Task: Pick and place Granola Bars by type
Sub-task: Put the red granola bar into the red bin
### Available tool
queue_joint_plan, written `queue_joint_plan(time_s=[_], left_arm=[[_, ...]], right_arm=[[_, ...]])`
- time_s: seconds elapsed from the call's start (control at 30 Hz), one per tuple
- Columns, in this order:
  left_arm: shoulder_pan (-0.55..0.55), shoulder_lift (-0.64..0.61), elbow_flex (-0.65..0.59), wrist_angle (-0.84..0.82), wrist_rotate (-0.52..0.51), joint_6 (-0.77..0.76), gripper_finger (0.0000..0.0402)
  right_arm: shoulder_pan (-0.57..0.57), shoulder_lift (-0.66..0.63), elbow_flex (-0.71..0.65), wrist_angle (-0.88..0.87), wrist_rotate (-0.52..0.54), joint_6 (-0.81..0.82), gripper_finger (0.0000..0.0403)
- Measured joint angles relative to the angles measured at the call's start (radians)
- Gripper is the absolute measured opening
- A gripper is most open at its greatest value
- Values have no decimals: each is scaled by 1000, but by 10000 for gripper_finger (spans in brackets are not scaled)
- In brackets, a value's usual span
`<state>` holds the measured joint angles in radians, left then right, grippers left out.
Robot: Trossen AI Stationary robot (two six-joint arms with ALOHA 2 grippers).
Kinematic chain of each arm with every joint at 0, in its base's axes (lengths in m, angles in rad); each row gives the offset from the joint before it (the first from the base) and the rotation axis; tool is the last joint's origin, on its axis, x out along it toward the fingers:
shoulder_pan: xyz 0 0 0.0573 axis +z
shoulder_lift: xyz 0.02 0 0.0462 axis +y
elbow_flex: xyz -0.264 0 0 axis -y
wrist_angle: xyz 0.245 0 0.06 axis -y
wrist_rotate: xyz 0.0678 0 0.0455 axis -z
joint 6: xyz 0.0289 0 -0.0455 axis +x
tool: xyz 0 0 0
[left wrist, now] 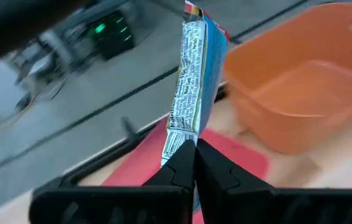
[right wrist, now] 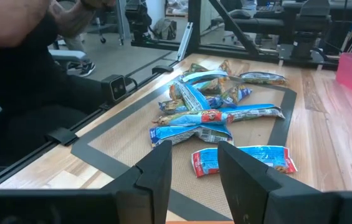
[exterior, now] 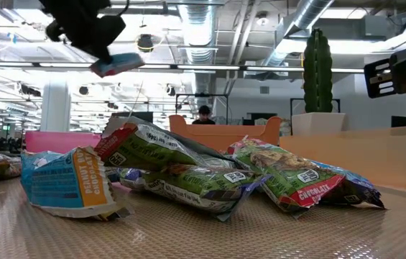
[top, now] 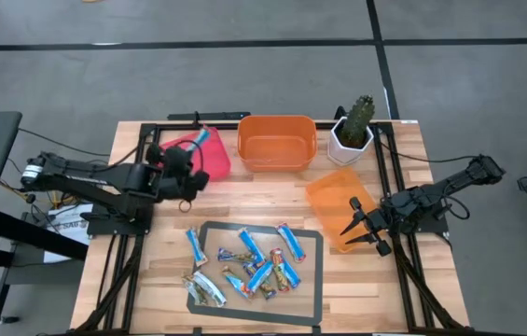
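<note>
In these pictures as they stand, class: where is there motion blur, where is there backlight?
Left wrist view: floor and cables streak with blur, while the blue bar in the left gripper is sharp. Low view: ceiling lights silhouette that gripper.

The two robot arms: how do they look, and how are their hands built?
Both arms are dark, nearly black, made of jointed segments. The left arm has thin cables hanging near its base and a pale round part at its outer end. The left hand has two black, angular fingers with tapered tips. The right hand has two broad, flat, matte black fingers.
</note>
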<state>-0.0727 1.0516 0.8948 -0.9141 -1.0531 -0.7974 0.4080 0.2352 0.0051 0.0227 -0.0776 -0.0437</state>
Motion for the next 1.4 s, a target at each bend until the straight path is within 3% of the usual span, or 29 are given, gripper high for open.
queue_joint_plan(time_s=[0.3, 0.57, 0.73, 1.13, 1.4], left_arm=[[106, 0, 0, -220, 58, -293, 0], [122, 0, -6, -380, 83, -508, 0], [122, -4, -98, -268, 134, -544, 0], [191, -70, -464, 160, 271, -538, 0], [208, -86, -534, 235, 286, -510, 0]], right_arm=[[0, 0, 0, 0, 0, 0, 123], [0, 0, 0, 0, 0, 0, 123], [0, 0, 0, 0, 0, 0, 123], [0, 0, 0, 0, 0, 0, 123], [0, 0, 0, 0, 0, 0, 123]])
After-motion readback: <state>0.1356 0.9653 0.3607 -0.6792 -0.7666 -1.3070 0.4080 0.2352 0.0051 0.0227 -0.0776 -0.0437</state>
